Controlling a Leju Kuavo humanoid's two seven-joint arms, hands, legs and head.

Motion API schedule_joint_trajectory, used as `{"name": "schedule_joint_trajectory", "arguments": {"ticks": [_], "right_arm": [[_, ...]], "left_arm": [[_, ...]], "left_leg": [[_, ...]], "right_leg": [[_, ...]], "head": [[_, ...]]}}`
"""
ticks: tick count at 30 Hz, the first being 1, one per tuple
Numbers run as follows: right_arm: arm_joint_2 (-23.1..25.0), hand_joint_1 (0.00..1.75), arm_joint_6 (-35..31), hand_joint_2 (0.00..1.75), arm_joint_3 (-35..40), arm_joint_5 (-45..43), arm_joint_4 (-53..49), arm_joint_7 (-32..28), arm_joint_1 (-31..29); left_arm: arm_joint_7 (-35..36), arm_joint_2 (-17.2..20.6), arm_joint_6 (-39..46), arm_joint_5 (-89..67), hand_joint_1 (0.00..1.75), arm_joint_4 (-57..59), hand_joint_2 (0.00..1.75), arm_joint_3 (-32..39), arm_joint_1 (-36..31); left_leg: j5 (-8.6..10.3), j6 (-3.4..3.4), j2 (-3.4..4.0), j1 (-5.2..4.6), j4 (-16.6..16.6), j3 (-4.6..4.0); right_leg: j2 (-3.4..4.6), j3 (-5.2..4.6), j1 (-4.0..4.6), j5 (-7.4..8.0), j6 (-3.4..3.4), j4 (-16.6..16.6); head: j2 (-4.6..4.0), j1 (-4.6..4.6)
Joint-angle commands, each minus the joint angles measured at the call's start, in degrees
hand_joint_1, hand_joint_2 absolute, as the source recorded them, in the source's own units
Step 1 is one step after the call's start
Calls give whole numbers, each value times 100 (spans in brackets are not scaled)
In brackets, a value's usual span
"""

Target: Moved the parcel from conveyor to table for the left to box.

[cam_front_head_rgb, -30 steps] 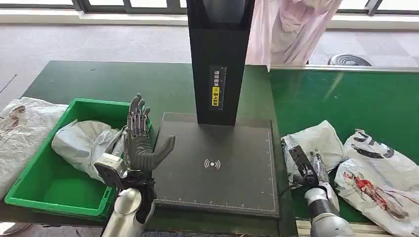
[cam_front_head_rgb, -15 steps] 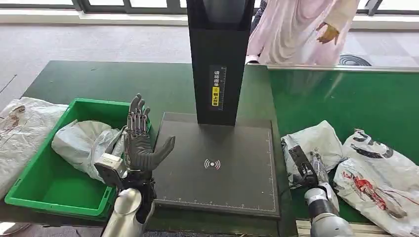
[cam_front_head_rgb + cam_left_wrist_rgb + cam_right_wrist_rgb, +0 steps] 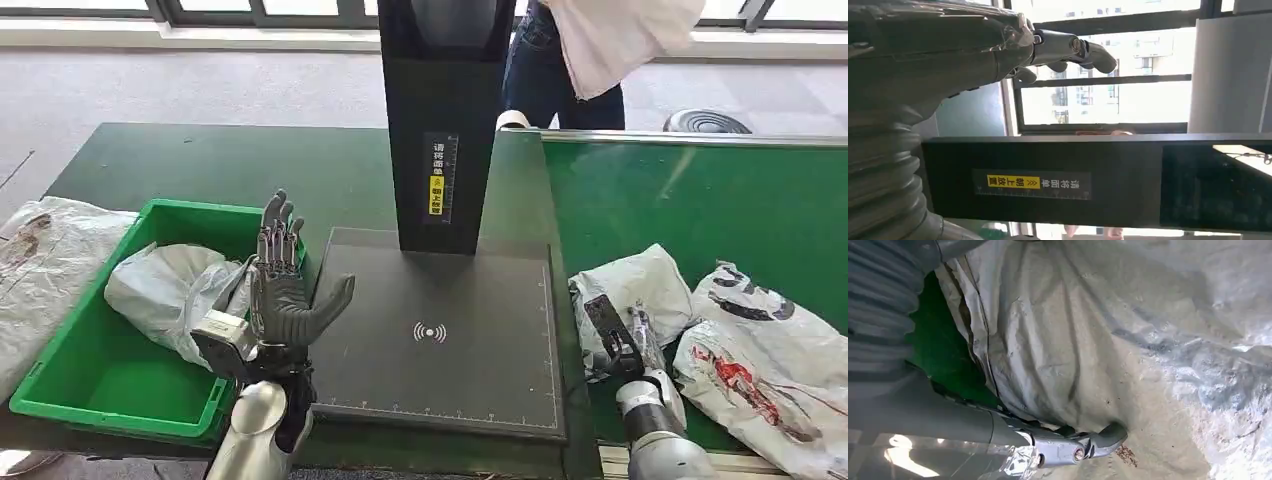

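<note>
Bright daylight thru windows (image 3: 1108,107), blown-out glare in left wrist view; head view sharp.

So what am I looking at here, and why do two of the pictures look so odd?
This is a two-armed humanoid robot at a parcel station. The wide picture comes from its head, looking down. Its left hand is raised, fingers spread, holding nothing, between a green bin with a grey bag in it and a dark scanner plate under a black post. Its right hand rests against a grey parcel on the green conveyor; I cannot tell whether it grips it. The other two pictures come from cameras at the wrists, turned sideways: one looks past the left hand at the post, the other shows the parcel up close. A person stands behind.
</note>
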Motion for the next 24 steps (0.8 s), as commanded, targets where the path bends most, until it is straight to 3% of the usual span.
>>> {"name": "schedule_joint_trajectory", "arguments": {"ticks": [1,24], "right_arm": [[-53,0,37,175,95,4,321,49,-12],[-53,0,37,175,95,4,321,49,-12]], "left_arm": [[28,-191,10,22,0,149,175,-182,400],[28,-191,10,22,0,149,175,-182,400]], "left_leg": [[-2,2,8,0,-11,14],[0,2,10,-1,-16,16]], "right_leg": [[6,13,1,1,-2,-14],[7,14,0,3,-2,-17]], "head": [[0,0],[0,0]]}}
